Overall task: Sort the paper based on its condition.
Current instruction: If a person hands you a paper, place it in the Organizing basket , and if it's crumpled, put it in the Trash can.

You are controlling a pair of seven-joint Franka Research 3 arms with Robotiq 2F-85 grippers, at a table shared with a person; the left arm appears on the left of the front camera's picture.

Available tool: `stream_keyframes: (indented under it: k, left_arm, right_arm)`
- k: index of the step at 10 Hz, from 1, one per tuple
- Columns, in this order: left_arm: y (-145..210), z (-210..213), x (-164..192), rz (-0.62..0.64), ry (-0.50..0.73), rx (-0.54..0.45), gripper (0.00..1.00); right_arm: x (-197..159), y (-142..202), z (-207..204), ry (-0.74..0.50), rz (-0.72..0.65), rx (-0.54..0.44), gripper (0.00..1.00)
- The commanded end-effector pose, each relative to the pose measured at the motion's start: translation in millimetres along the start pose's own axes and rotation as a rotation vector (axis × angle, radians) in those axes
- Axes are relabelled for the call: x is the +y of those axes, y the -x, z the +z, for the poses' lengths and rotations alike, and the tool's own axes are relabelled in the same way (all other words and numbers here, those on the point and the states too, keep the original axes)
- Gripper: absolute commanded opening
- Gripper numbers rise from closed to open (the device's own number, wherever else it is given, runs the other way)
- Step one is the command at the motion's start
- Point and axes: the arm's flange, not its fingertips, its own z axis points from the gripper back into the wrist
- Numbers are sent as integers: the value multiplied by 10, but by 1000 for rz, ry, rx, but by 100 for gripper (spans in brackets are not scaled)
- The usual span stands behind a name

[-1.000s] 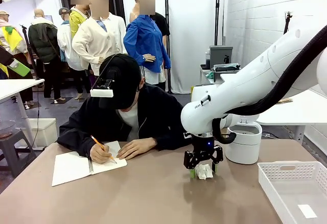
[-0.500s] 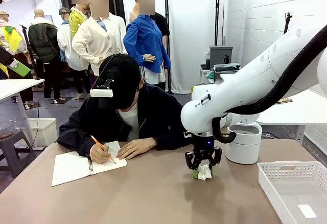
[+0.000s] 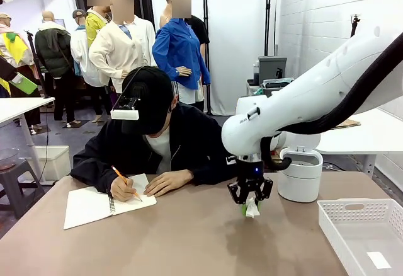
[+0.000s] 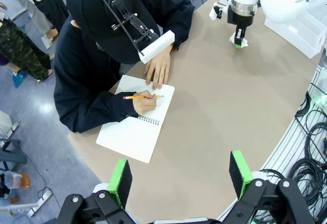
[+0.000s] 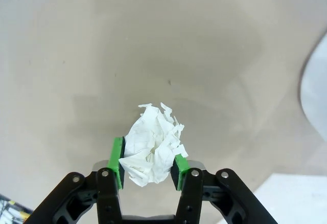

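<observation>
While the right claw (image 5: 148, 170) pinches it, the paper wad (image 5: 152, 144) juts forward lengthwise.

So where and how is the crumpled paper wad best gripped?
Across its middle, from straight above: the paper wad is a lumpy ball with no flat edge, so squeezing opposite sides works. The right gripper does that, green fingers pressing either side.

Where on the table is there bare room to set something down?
Bare tabletop lies between the notebook and the white basket. It is crowded at the far right, where the right gripper holds the crumpled paper beside the white bin.
</observation>
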Motion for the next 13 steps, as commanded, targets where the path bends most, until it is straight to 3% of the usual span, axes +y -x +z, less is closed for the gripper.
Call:
stream_keyframes:
  k: [1, 2, 7, 11, 13]
  left_arm:
    - [4, 6, 7, 3, -7, 2, 100]
    - [4, 6, 7, 3, -7, 2, 100]
    - [4, 6, 7, 3, -7, 2, 100]
    - [4, 6, 7, 3, -7, 2, 100]
    - [4, 6, 7, 3, -7, 2, 100]
  right_arm:
    - [26, 314, 533, 59, -29, -17, 42]
    - [47, 444, 809, 90, -44, -12, 42]
    - [-26, 822, 2287, 56, 33, -184, 42]
    - [-292, 791, 2961, 56, 92, -276, 42]
    - [-504, 609, 3061, 96, 100, -305, 42]
